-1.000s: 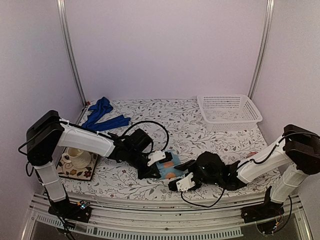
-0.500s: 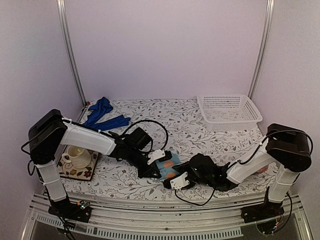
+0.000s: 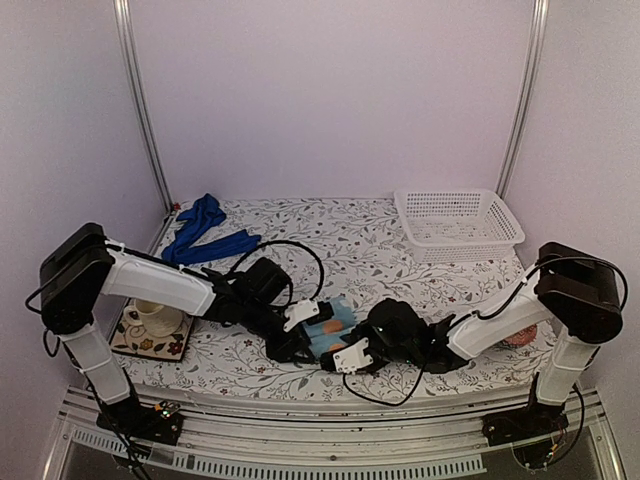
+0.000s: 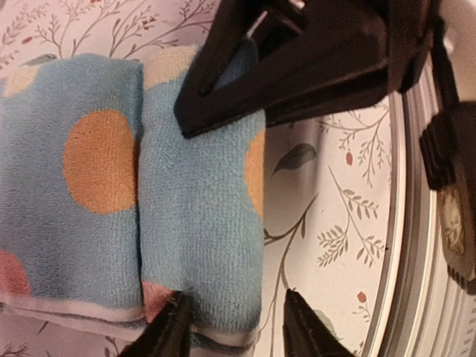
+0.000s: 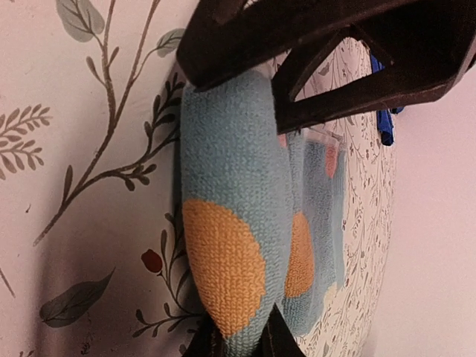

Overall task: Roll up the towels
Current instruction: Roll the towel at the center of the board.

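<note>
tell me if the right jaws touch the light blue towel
Touching: the right wrist view shows the right jaws pinching the rolled light-blue towel.

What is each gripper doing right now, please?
Left gripper: open, straddling the light-blue towel.
Right gripper: shut on the light-blue towel.

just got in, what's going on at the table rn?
Both arms are on the light-blue towel near the front edge of the table. It is partly rolled: a roll along one side, a flat part beside it. The right gripper pinches one end of the roll. The left gripper straddles the other end, grip unclear. The royal-blue towel lies unrolled at the far left corner, untouched.
</note>
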Robot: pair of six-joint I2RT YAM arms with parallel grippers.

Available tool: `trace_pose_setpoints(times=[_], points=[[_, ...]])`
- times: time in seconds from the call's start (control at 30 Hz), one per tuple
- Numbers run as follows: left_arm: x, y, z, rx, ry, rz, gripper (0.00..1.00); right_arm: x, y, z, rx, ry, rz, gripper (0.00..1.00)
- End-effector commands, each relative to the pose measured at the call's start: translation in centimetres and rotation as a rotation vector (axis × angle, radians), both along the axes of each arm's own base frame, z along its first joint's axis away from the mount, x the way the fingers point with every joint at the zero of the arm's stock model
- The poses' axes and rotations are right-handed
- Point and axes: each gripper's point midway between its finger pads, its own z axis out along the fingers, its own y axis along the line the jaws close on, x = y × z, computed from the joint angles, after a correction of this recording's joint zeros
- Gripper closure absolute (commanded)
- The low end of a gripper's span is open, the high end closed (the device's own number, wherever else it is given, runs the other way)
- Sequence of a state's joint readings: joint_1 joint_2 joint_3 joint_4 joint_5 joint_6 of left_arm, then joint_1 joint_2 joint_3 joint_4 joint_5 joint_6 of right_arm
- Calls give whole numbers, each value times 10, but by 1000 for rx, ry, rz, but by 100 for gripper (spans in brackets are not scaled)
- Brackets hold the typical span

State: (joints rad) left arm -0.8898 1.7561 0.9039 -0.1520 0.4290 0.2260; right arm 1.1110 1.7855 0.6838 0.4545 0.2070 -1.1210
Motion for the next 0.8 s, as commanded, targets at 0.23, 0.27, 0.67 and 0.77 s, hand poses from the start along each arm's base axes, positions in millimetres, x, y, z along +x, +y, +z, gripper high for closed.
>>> trace_pose_setpoints(times=[0.23, 0.27, 0.67, 0.77], points=[[5, 17, 36, 7, -301, 145, 3, -16, 0, 3, -27, 294, 17, 90], [5, 20, 36, 16, -343, 164, 3, -17, 1, 2, -34, 316, 15, 90], [-19, 22, 39, -42, -631, 220, 3, -29, 0, -10, -102, 600, -3, 90], [-19, 29, 40, -53, -719, 264, 3, -34, 0, -15, -128, 671, -6, 90]])
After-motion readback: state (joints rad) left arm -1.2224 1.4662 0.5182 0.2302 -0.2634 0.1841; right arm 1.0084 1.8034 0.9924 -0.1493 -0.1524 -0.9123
